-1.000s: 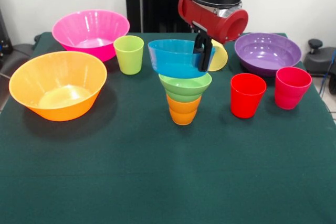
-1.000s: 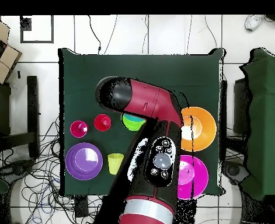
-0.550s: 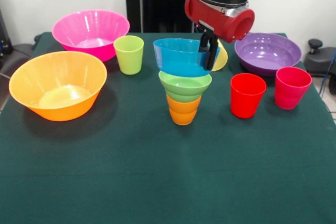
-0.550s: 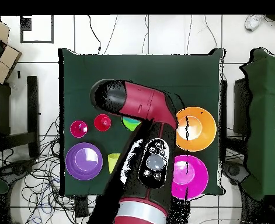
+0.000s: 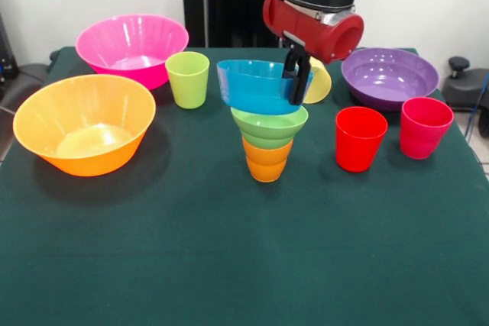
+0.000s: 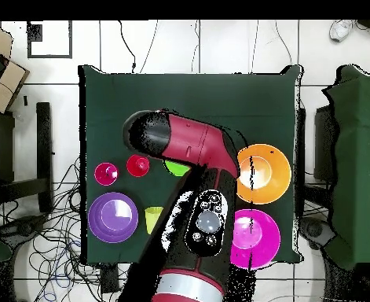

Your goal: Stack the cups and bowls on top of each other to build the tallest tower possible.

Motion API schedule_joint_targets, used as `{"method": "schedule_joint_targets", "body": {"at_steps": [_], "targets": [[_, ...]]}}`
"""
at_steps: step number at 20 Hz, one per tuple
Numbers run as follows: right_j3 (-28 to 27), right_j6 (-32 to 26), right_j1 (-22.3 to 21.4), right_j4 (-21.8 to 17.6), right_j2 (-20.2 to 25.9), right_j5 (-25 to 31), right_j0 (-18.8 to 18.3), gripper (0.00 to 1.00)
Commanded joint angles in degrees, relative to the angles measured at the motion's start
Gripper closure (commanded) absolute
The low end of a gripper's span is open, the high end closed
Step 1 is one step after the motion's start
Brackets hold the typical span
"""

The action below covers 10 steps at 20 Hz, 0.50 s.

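Note:
The tower stands mid-table: an orange ribbed cup point(image 5: 267, 161) with a small light green bowl point(image 5: 269, 124) on it. My gripper point(image 5: 296, 94) is shut on the right rim of the small blue bowl point(image 5: 256, 86), one finger inside and one outside. The blue bowl is slightly tilted, with its base at the green bowl's rim; I cannot tell whether they touch. From overhead the arm point(image 6: 189, 149) covers the stack, and only a sliver of the green bowl point(image 6: 174, 167) shows.
Left of the tower sit a lime green cup point(image 5: 187, 79), a pink bowl point(image 5: 131, 46) and an orange bowl point(image 5: 84, 121). To its right are a pale yellow cup point(image 5: 321, 82), a purple bowl point(image 5: 390, 75), a red cup point(image 5: 360, 139) and a pink-red cup point(image 5: 425, 127).
The gripper and blue bowl drifted right and slightly up, then came back left and a little lower over the green bowl. The other cups and bowls stayed put.

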Motion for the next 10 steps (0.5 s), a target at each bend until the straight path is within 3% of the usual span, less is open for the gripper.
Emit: {"method": "schedule_joint_targets", "body": {"at_steps": [1, 10], "targets": [[6.04, 3.89, 0.91, -2.08, 4.2, -4.12, 0.37, 1.0], [6.87, 4.31, 1.25, -1.84, 4.23, -5.9, 0.44, 1.0]]}}
